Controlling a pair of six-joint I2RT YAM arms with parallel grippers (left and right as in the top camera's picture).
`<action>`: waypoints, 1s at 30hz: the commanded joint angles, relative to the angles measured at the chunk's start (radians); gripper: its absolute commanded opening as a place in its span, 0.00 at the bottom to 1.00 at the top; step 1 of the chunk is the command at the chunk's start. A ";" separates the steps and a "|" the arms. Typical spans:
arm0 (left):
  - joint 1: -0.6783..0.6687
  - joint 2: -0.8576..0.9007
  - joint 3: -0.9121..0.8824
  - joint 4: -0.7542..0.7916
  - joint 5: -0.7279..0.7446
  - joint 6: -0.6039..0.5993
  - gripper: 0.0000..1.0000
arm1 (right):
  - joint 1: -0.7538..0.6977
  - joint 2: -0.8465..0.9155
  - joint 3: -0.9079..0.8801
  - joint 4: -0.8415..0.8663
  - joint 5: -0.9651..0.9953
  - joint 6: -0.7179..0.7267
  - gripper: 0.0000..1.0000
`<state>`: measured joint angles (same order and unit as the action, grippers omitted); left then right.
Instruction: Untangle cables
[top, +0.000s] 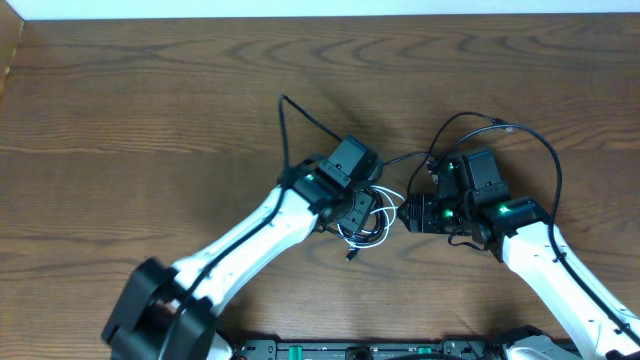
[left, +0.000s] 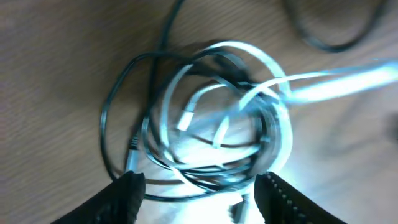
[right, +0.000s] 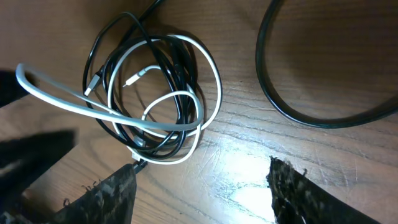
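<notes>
The left fingers are wide apart, holding nothing, with the tangle at their 12 o'clock. The right fingers are wide and empty too. The black cable and white cable lie looped together on the bench, at 9 o'clock from the right fingers.

The claw has its two dark fingers spread wide, with nothing pinched between them. Just ahead of the tips, a white cable and a black cable lie coiled together in one blurred tangle on the wooden table, the nearest loops reaching into the gap. One white strand runs off to the claw's right. Far ahead on the right, a thicker dark wire curves across the wood, apart from the tangle.
</notes>
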<state>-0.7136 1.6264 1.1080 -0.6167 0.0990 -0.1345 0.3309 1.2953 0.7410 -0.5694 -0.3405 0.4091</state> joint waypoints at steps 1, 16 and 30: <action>0.023 0.074 0.015 0.017 -0.095 -0.001 0.64 | -0.002 0.003 -0.002 -0.003 -0.002 -0.014 0.65; 0.051 0.263 0.015 0.145 -0.092 -0.001 0.61 | -0.002 0.003 -0.002 -0.003 -0.002 -0.014 0.65; 0.051 0.228 0.021 0.098 0.058 -0.001 0.07 | -0.002 0.003 -0.002 -0.007 -0.002 -0.014 0.66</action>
<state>-0.6636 1.8759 1.1103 -0.4969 0.0544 -0.1337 0.3309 1.2953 0.7410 -0.5728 -0.3405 0.4091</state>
